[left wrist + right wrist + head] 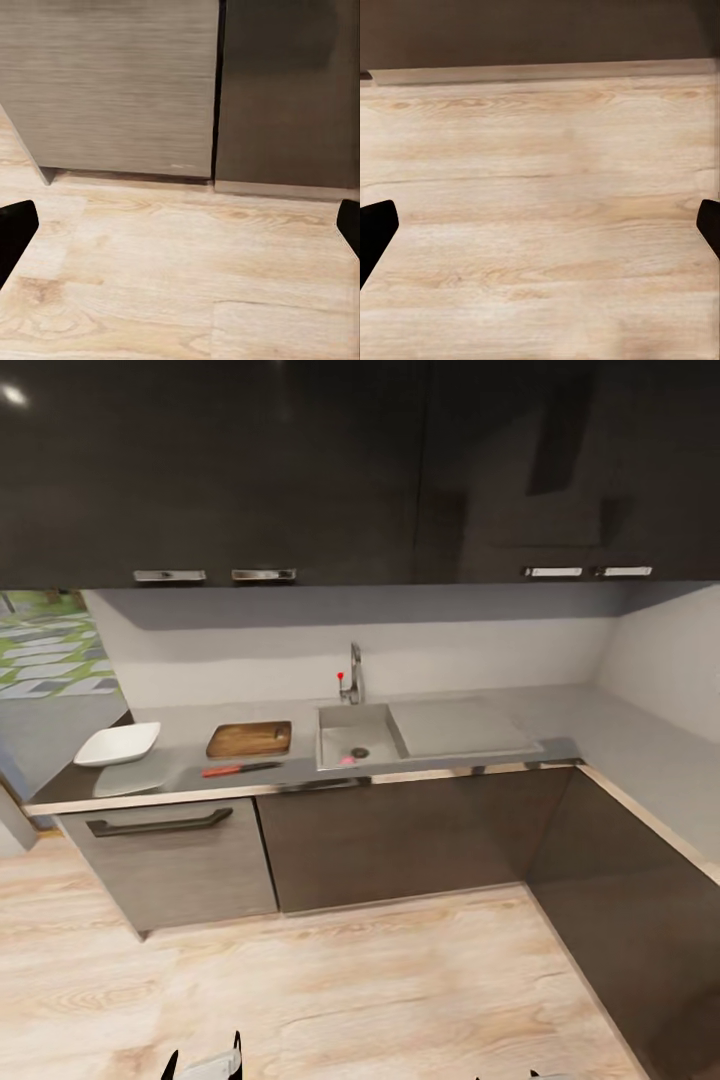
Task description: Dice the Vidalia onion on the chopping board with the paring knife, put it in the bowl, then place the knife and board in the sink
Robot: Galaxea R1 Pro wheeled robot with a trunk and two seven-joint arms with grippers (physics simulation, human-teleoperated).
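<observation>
Kitchen corner, dark cabinets over grey countertop (560, 715), pale wood floor (330, 980). Robot standing well back, arms hanging low. Left gripper (180, 225) & right gripper (540, 225) both spread wide, carrying nothing, pointing at floor. Chopping board (249, 739) lying bare beside sink (340, 732); paring knife (240, 768) resting in front of board; bowl (118, 743) sitting at counter's left end. Small pinkish item near drain, prob. onion – too small to confirm. Judging: nothing done yet, all steps remaining.

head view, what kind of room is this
A home kitchen, in simulation: a steel sink with a tap set in a grey countertop, a chopping board beside it, dark cabinets above and below.
</observation>
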